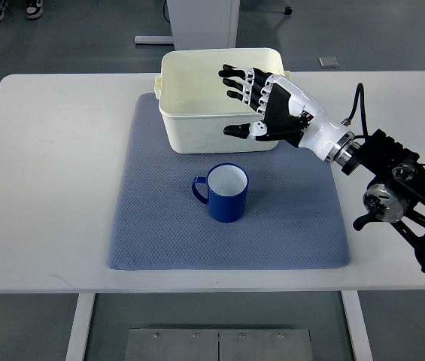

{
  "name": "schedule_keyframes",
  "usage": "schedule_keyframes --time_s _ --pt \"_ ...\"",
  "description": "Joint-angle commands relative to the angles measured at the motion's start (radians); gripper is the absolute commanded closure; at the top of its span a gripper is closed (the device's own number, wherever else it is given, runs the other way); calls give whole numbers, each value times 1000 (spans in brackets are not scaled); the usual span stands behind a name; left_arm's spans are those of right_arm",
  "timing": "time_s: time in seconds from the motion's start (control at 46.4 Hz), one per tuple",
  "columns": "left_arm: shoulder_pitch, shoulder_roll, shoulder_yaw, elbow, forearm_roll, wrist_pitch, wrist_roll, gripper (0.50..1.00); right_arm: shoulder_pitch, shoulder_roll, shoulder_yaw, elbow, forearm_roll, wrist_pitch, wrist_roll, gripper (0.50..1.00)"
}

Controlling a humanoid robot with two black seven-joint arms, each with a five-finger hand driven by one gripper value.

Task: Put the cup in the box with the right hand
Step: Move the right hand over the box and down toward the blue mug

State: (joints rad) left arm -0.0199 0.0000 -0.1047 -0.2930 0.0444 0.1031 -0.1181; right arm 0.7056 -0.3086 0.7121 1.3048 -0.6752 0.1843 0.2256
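Grey mat (pixel 159 226) bears upright blue cup (pixel 227 192), white inside, handle left.

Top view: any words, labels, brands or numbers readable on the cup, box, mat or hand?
None can be read.
Blue cup: plain, no print.
White box: no label visible.
Grey mat: plain.
Right hand: no legible marking.
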Motion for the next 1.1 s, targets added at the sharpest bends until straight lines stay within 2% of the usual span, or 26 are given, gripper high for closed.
schedule_keyframes --time_s 0.0,0.625,1.078 --pt "0 0 0 0 0 0 0 500 -5 -1 -22 1 -14 0 9 517" --pt "0 0 0 0 0 0 0 500 -49 8 -88 -22 -83 -5 61 515" --pt "0 0 0 0 0 0 0 500 -61 20 -131 -111 -103 -9 110 515"
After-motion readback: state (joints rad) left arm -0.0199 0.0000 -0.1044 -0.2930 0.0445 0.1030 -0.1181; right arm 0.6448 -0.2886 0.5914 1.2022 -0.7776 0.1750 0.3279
